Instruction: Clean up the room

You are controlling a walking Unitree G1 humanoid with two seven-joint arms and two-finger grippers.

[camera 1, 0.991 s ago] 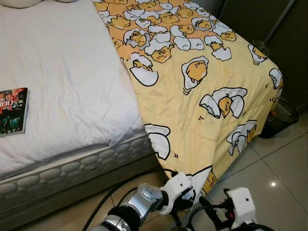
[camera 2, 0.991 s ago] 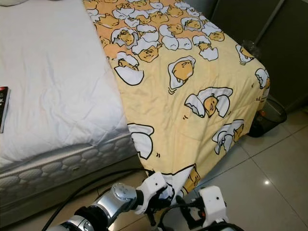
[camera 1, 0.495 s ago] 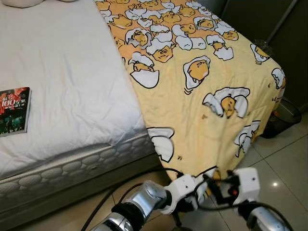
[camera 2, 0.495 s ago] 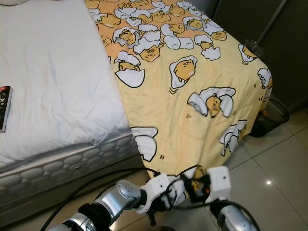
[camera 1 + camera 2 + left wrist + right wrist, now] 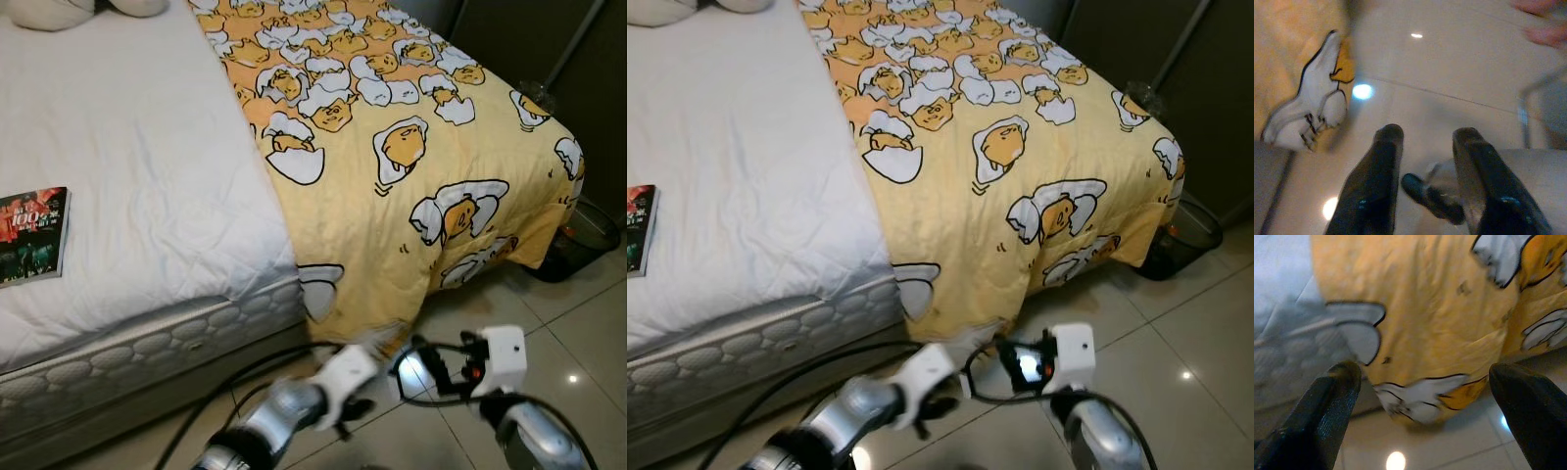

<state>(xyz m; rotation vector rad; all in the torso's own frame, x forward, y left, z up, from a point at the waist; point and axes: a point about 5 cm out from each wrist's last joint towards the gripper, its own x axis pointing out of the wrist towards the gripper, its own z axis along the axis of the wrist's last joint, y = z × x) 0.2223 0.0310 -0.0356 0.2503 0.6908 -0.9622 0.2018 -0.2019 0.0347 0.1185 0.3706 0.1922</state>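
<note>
the yellow egg-print blanket point(image 5: 411, 166) drapes over the right side and foot of the bed point(image 5: 127, 176), a book point(image 5: 34, 235) lying far left on the white sheet, while below its hanging corner the left tool point(image 5: 1422, 142) and right tool point(image 5: 1422, 382) are both spread, holding nothing.

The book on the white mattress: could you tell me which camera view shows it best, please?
The left eye view shows the book best: most of its cover lies in frame on the white mattress. The right eye view cuts it off at the picture's edge. The wrist views look at blanket and floor.
</note>
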